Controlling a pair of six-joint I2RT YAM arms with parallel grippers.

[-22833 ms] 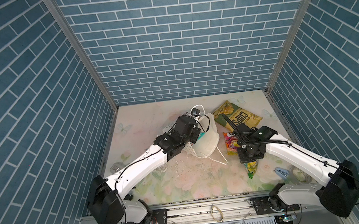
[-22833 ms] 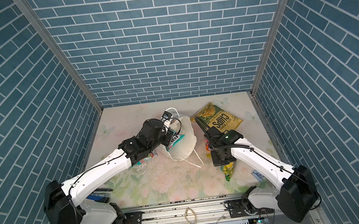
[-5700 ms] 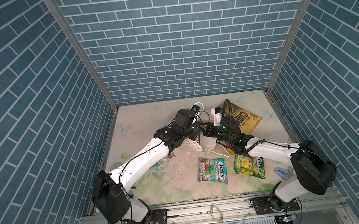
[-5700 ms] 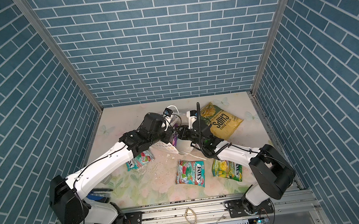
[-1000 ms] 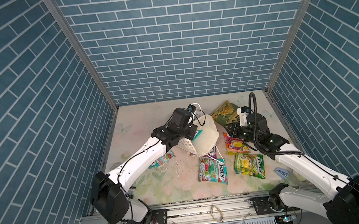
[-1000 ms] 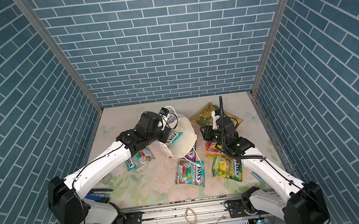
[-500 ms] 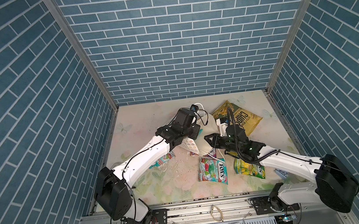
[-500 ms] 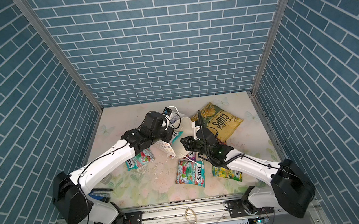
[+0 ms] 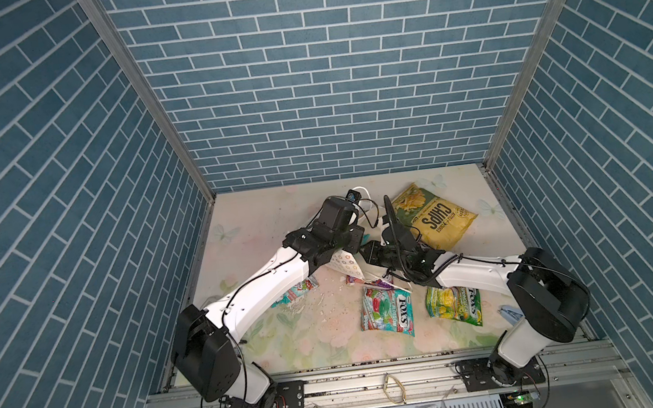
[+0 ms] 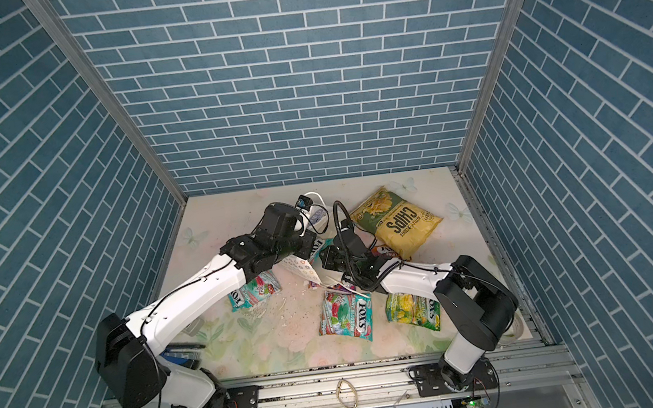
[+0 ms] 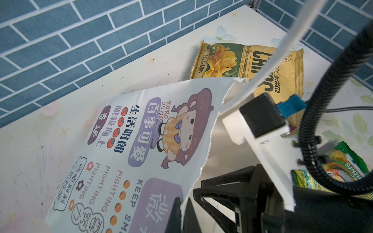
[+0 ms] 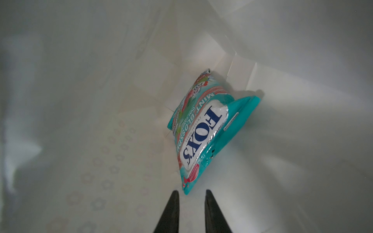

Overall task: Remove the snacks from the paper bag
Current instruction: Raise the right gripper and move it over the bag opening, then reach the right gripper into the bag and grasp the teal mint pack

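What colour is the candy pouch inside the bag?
The candy pouch is teal; right wrist view shows it best.

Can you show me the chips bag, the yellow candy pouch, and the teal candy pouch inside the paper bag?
chips bag [image 9: 438, 218]: in a top view, on the word CHIPS.
yellow candy pouch [image 9: 453, 306]: in a top view, its middle.
teal candy pouch [image 12: 201, 132]: right wrist view, its white label.

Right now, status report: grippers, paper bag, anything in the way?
Left gripper shut on paper bag rim. Right gripper open inside it, tips at teal FOX'S Mint Blossom pouch, not gripping. Nothing in the way.
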